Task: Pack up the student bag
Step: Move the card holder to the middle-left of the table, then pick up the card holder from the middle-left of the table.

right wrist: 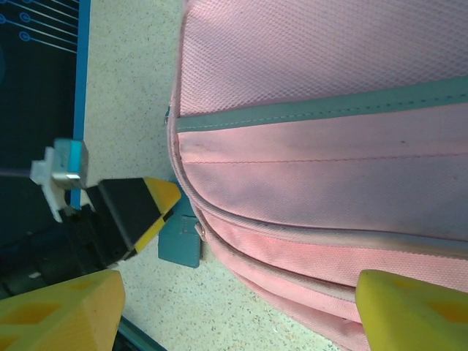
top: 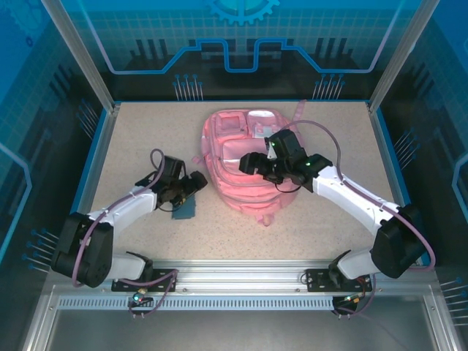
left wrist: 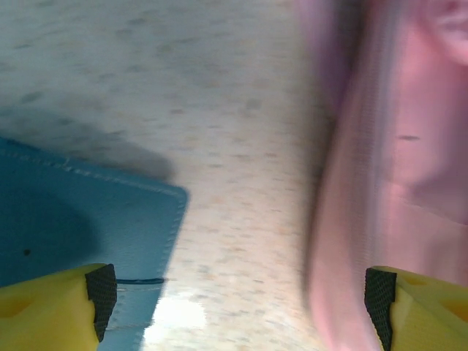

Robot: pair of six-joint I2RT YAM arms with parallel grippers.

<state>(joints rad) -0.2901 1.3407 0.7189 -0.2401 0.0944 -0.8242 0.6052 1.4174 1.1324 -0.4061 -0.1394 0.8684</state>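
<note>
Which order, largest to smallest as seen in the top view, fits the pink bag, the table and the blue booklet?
1. table
2. student bag
3. blue booklet, partly hidden, still clearly smallest

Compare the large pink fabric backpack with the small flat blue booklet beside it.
The large pink fabric backpack is far bigger than the small flat blue booklet. The backpack is soft and bulging; the booklet lies thin and flat. The backpack has zip seams; the booklet shows a stitched edge. Both rest on the speckled table.
</note>
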